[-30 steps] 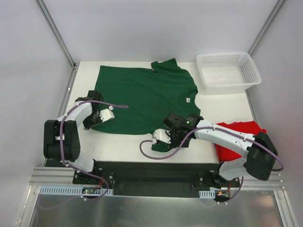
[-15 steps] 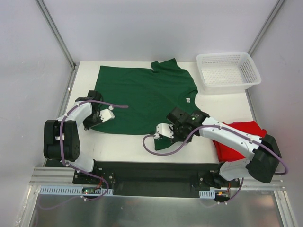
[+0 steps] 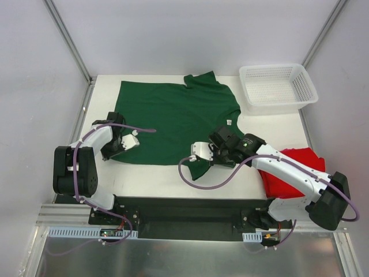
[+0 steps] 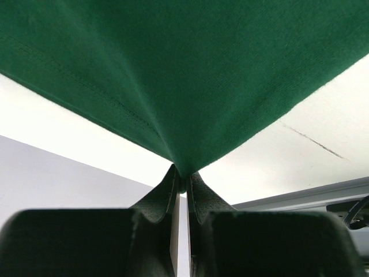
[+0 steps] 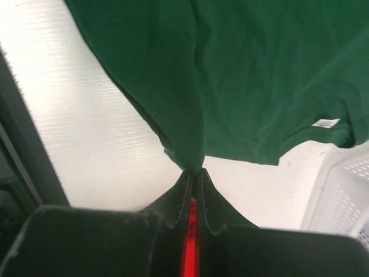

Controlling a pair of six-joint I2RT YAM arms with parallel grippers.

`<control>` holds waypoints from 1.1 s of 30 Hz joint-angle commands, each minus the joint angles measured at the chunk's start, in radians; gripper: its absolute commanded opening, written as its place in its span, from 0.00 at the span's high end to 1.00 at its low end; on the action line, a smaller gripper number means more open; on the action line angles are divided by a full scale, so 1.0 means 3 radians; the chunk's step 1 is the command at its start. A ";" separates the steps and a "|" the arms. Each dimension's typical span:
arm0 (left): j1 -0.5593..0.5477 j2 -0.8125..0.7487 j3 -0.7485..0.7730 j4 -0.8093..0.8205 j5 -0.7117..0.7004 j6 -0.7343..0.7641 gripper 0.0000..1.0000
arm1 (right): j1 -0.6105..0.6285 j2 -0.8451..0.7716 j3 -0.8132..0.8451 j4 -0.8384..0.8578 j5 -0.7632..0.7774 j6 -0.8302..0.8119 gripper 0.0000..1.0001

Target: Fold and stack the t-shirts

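On the white table (image 3: 144,180), one dark green t-shirt (image 3: 173,115) lies spread mostly flat, with the left gripper (image 4: 181,183) pinched tight on its near-left hem corner and the right gripper (image 5: 195,173) pinched tight on its near-right corner (cloth gathered into folds there). One red t-shirt (image 3: 291,167) lies crumpled at the near right, partly under the right arm. One white mesh basket (image 3: 278,86) sits at the far right corner.
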 commanded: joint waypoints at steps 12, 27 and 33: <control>-0.0038 -0.0090 -0.0138 -0.0140 -0.0030 -0.0094 1.00 | -0.0350 0.0144 0.0302 0.0736 0.0079 -0.0347 0.99; -0.0038 -0.0105 0.0036 -0.0130 -0.0122 -0.0124 1.00 | -0.0447 0.0374 0.0455 0.1012 0.0089 -0.0454 0.99; -0.0038 -0.0095 0.0159 -0.0140 -0.0193 -0.0119 1.00 | -0.0504 0.0517 0.0527 0.1099 0.0105 -0.0521 0.99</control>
